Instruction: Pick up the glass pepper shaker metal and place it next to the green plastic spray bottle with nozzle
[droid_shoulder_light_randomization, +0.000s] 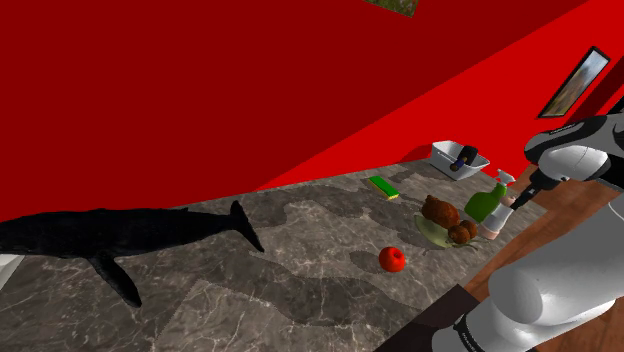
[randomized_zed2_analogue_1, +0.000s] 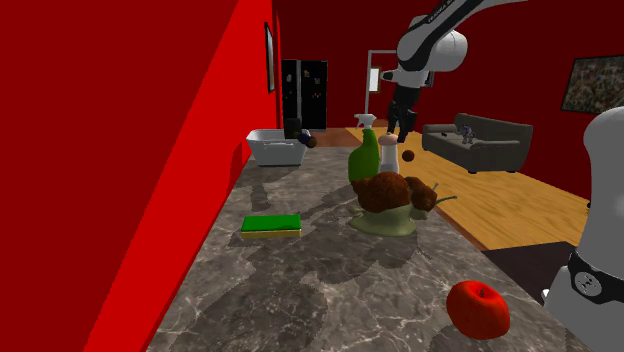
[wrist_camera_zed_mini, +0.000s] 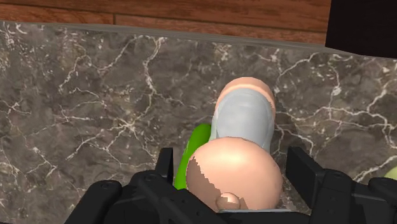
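The pepper shaker (randomized_zed2_analogue_1: 388, 157), pale grey with a peach cap, stands upright on the marble counter. It is right beside the green spray bottle (randomized_zed2_analogue_1: 365, 157), whose nozzle is white. In the shoulder view the shaker (droid_shoulder_light_randomization: 497, 220) stands just in front of the bottle (droid_shoulder_light_randomization: 483, 204). My black gripper (randomized_zed2_analogue_1: 401, 128) hangs just above the shaker's cap. In the wrist view the shaker (wrist_camera_zed_mini: 242, 127) sits between the fingers (wrist_camera_zed_mini: 299, 162), which stand wider than the cap and do not touch it. The gripper (wrist_camera_zed_mini: 233, 158) is open, and a strip of the green bottle (wrist_camera_zed_mini: 196, 149) shows beside the shaker.
A brown snail-like figure with a pale green body (randomized_zed2_analogue_1: 385, 222) sits close to the bottle. There is a red apple (randomized_zed2_analogue_1: 478, 306), a green sponge (randomized_zed2_analogue_1: 271, 226) and a white bin (randomized_zed2_analogue_1: 275, 150) by the red wall. The counter's edge (wrist_camera_zed_mini: 191, 35) drops to wooden floor. A black whale shape (droid_shoulder_light_randomization: 120, 232) lies at the shoulder view's left.
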